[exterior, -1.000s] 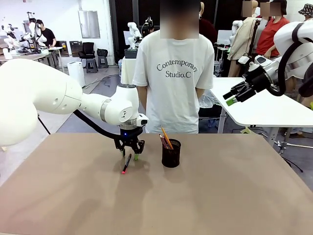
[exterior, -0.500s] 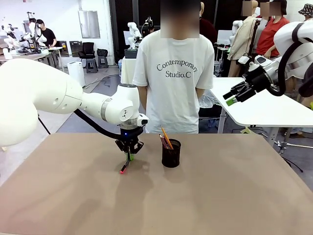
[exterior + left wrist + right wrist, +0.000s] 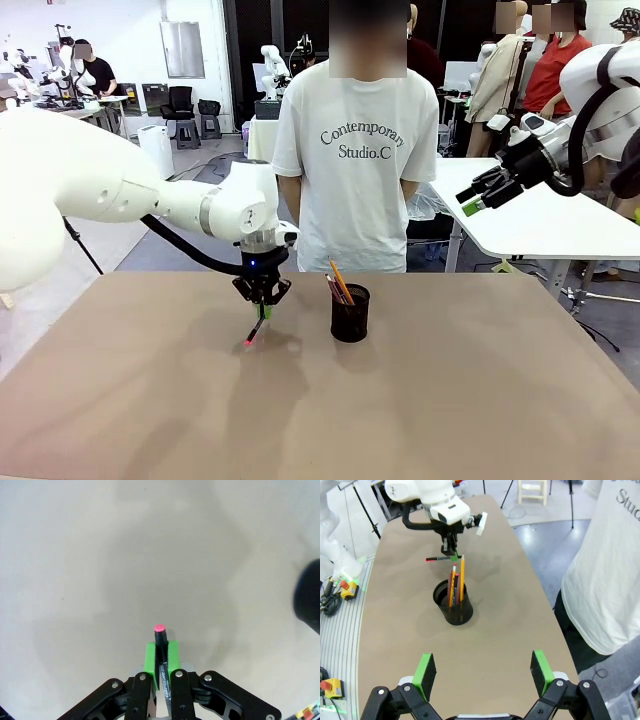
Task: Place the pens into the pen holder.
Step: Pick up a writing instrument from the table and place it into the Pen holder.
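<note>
Black pen (image 3: pixel 255 331) newly lifted; holder (image 3: pixel 350 313) holds several pencils.

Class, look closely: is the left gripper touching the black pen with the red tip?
Touching. In the left wrist view the left gripper has its green pads closed against both sides of the black pen, whose red tip sticks out beyond them.

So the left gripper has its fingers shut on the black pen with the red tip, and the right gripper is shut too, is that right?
Not quite. The left gripper does have its fingers shut on the black pen with the red tip, but the right gripper is open: the right wrist view shows its green-padded fingers spread wide apart, holding nothing, high above the table.
</note>
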